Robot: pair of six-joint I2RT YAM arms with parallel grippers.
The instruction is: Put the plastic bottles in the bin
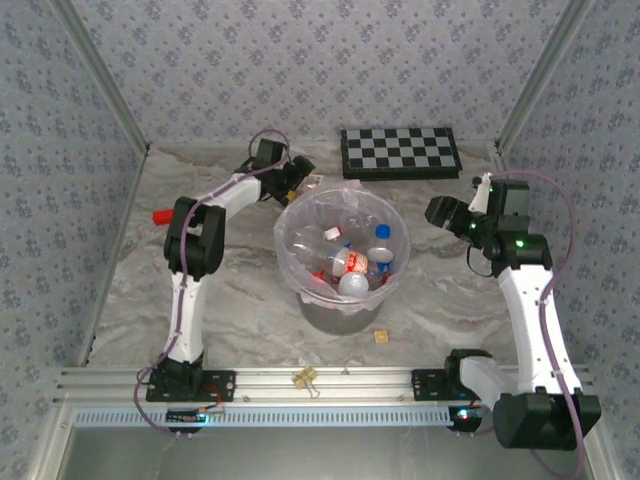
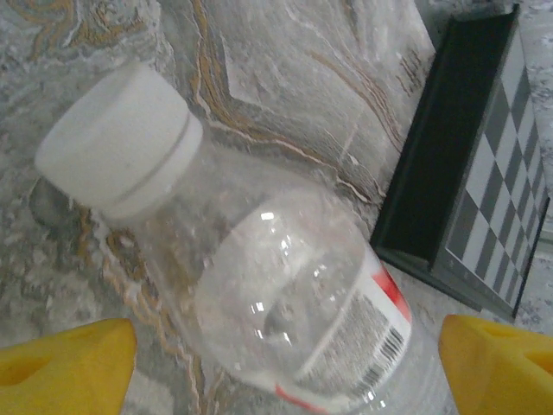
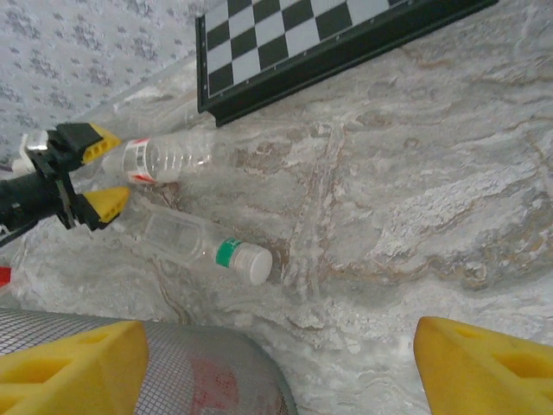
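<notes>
Your left gripper (image 2: 285, 363), wide open, straddles the label end of a white-capped bottle (image 2: 285, 294) lying just beyond the bin (image 1: 282, 240). The bottle's long axis slants, cap pointing away.

Two bottles (image 3: 173, 157) outside, one bin (image 1: 338, 316)

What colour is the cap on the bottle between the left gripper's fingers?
White cap, clearest in the left wrist view.

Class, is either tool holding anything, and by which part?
Nothing is held. The left tool stands open around a white-capped bottle; the right tool is open, empty.
</notes>
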